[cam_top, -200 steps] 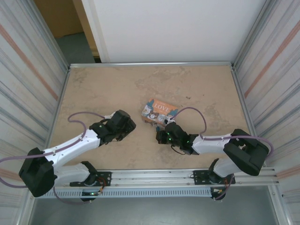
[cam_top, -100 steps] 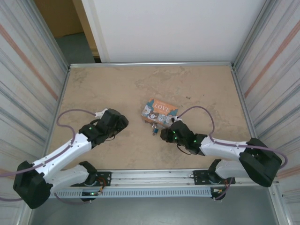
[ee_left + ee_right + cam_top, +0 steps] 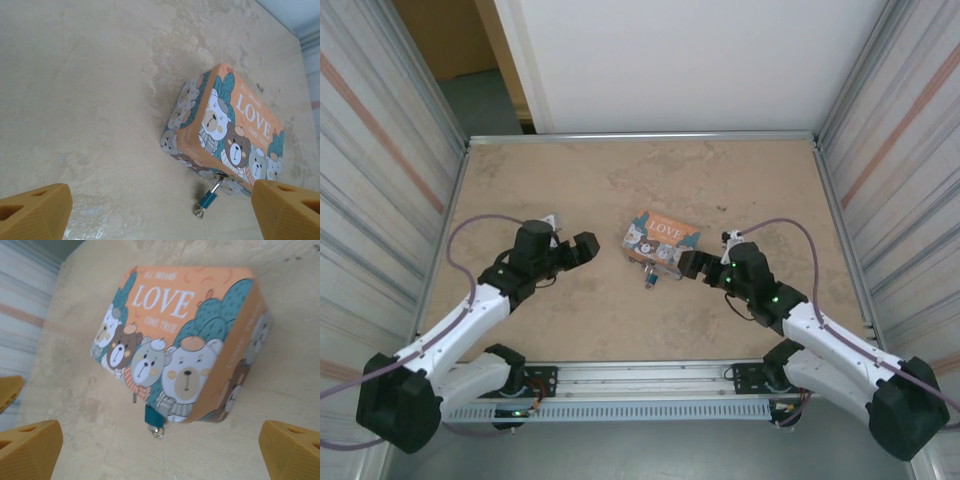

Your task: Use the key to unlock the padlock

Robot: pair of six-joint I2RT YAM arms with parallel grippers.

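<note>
Your desk [image 3: 75, 75] looks matt and mottled, like worn stone. The box [image 3: 235, 125] has a smooth printed skin, and the padlock [image 3: 207, 199] has a teal painted body under a shiny metal shackle. The left tool [image 3: 160, 212] has matt orange, plastic-looking fingers [image 3: 35, 212].

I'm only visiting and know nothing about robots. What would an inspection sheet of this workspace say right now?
Surface: beige, mottled table, some stains.
Job's things: small teal padlock hangs from the latch of the LOVE bear-print box; a silvery piece under it is too small to identify.
Clutter: nothing seen.
Grippers: left gripper and right gripper flank the box, jaws open, holding nothing.
Cables: purple cables loop along each arm.
Surroundings: ribbed metal walls at the sides, white panel behind.
</note>
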